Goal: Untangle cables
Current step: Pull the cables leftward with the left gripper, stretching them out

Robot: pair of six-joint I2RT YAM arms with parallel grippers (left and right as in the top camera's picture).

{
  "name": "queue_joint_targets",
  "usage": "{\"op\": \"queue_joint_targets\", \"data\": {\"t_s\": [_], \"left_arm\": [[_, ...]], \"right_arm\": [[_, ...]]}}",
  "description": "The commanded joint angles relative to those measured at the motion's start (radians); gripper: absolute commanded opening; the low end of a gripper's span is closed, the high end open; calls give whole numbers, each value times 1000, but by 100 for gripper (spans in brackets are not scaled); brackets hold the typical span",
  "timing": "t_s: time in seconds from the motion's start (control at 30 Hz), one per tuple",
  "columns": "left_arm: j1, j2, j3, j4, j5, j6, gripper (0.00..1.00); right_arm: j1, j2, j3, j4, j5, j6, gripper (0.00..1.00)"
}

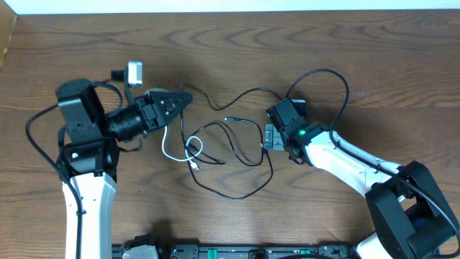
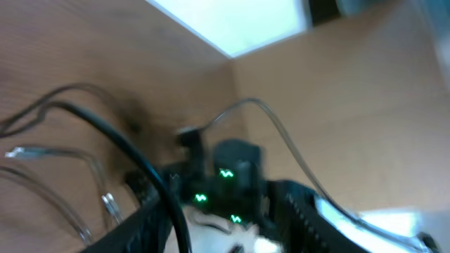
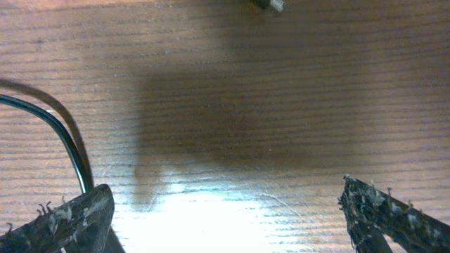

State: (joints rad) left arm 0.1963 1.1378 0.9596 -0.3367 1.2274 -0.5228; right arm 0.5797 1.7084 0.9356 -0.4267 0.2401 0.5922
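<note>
- The job looks barely begun: the black cables [image 1: 237, 155] lie in overlapping loops in the middle of the counter [image 1: 323, 43]. The white cable [image 1: 167, 144] runs into them at its lower end.
- The left end effector [image 1: 180, 101] hovers by the white cable's upper end. Whether it is open, or pinching anything, cannot be told.
- The right end effector [image 1: 268, 137] sits at the tangle's right edge.
- Only the right wrist view settles its state: spread wide, nothing held, black strands passing one finger.
- The left wrist view is a blur, and only the overhead view maps the whole knot.
</note>
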Motion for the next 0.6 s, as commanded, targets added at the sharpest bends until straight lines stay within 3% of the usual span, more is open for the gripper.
{"op": "queue_joint_targets", "data": {"t_s": [0.0, 0.03, 0.27, 0.57], "left_arm": [[3, 6, 6, -98, -226, 111, 51], [3, 7, 6, -134, -262, 129, 46], [3, 7, 6, -146, -299, 134, 45], [5, 7, 6, -210, -671, 133, 46]], "right_arm": [[-2, 6, 1, 0, 11, 13, 99], [-1, 6, 1, 0, 11, 13, 99], [-1, 6, 1, 0, 12, 13, 99], [-1, 6, 1, 0, 12, 13, 99]]}}
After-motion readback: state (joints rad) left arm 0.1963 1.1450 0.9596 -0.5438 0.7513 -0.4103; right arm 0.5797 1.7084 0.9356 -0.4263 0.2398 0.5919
